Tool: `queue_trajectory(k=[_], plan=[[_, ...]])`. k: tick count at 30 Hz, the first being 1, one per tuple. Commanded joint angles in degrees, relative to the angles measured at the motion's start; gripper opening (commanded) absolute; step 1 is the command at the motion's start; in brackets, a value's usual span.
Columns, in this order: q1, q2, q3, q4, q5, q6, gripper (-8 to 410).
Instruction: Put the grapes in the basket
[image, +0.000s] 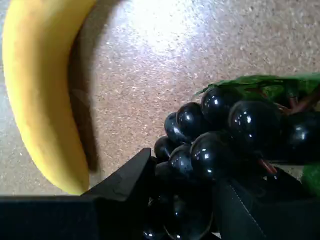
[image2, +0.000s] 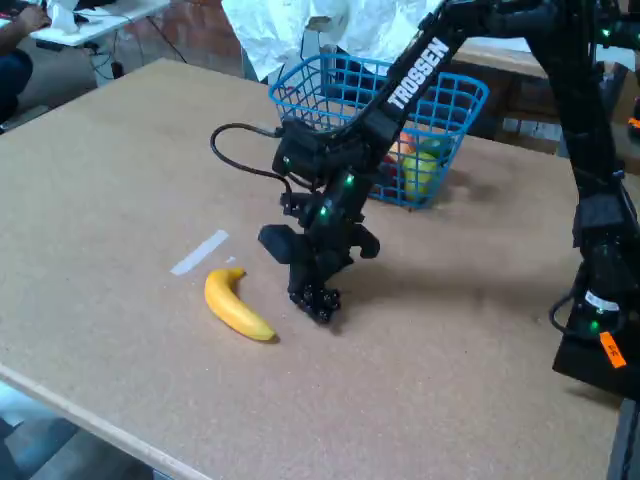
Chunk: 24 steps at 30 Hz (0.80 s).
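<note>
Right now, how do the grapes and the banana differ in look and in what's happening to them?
The grapes are a cluster of glossy black round berries; the banana is one smooth yellow curved piece. The grapes sit between the fingers of the hand, while the banana lies free on the table, untouched. The banana is longer than the bunch. Both are on the table's near side, outside the blue basket.
</note>
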Motion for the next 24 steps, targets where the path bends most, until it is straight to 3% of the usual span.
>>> queue_trajectory(k=[1,12,21,24], plan=[[0.1,-4.1,0.0,2.3,0.0,-0.6,-1],[0.3,-21.9,0.0,5.6,1.3,-1.4,-1],[0.2,-36.1,0.0,5.6,9.2,-8.7,-1],[0.2,-39.8,0.0,5.6,14.5,-11.8,-1]])
